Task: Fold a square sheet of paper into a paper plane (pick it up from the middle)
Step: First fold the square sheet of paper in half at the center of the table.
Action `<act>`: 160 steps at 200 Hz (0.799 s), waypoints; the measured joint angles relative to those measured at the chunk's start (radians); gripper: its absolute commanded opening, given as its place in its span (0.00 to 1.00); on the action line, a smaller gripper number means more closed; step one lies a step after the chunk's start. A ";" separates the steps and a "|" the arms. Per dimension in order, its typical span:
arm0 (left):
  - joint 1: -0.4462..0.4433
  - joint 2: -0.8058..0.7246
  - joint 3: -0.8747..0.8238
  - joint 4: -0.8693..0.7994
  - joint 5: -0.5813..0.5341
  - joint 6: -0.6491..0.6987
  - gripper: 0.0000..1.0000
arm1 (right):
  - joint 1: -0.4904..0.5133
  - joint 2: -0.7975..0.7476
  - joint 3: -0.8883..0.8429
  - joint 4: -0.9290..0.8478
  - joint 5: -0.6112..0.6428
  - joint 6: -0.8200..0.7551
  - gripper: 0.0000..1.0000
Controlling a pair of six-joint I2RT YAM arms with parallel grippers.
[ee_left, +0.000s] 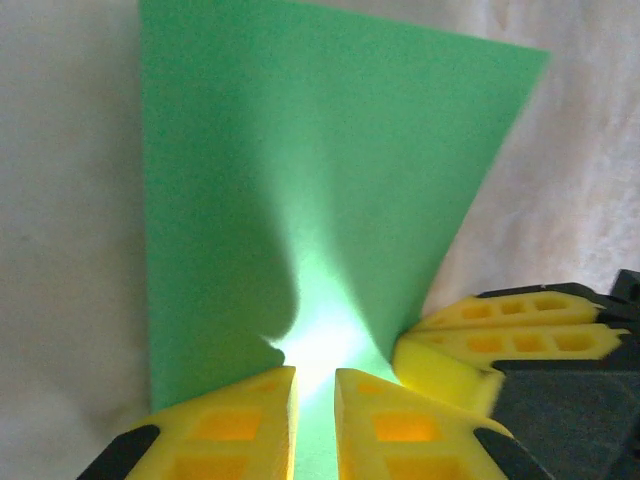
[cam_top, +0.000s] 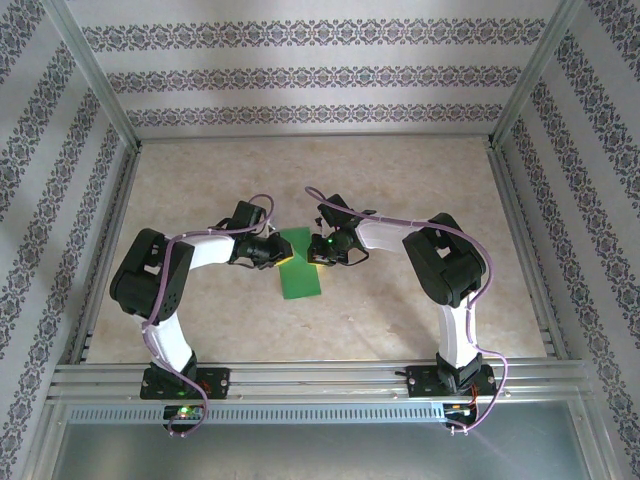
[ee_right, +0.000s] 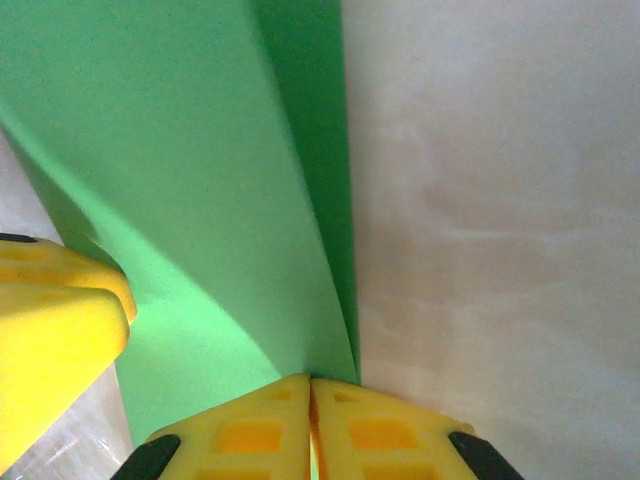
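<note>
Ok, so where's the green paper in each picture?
Top external: green paper near the picture's centre.
Left wrist: paper fans up the middle.
Right wrist: paper covers the left half.
Shared landmark: left gripper's yellow fingers at its edge, bottom in left wrist, far left in right wrist.

There is one green sheet of paper [cam_top: 303,268] and one table [cam_top: 400,170]. Two robot arms are present: one left arm [cam_top: 165,290] and one right arm [cam_top: 450,280]. There are two grippers, the left gripper [cam_top: 278,254] and the right gripper [cam_top: 320,250], one per arm. Each gripper has two yellow fingers [ee_left: 225,425] (four fingers altogether). Two purple cables [cam_top: 150,335] run, one along each arm. Three patterned walls [cam_top: 320,75] stand around the table.
</note>
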 measured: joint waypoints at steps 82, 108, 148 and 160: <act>0.050 0.013 0.019 -0.064 -0.023 0.045 0.18 | 0.000 0.004 0.002 -0.011 0.009 -0.004 0.10; 0.090 -0.001 0.036 -0.118 -0.042 0.089 0.19 | 0.000 0.003 -0.002 -0.005 0.009 -0.004 0.10; 0.070 -0.063 0.056 -0.122 -0.032 0.102 0.20 | 0.000 0.003 -0.002 -0.005 0.008 -0.004 0.10; 0.043 -0.063 0.073 -0.105 -0.027 0.098 0.19 | 0.000 0.004 -0.002 -0.004 0.008 -0.005 0.10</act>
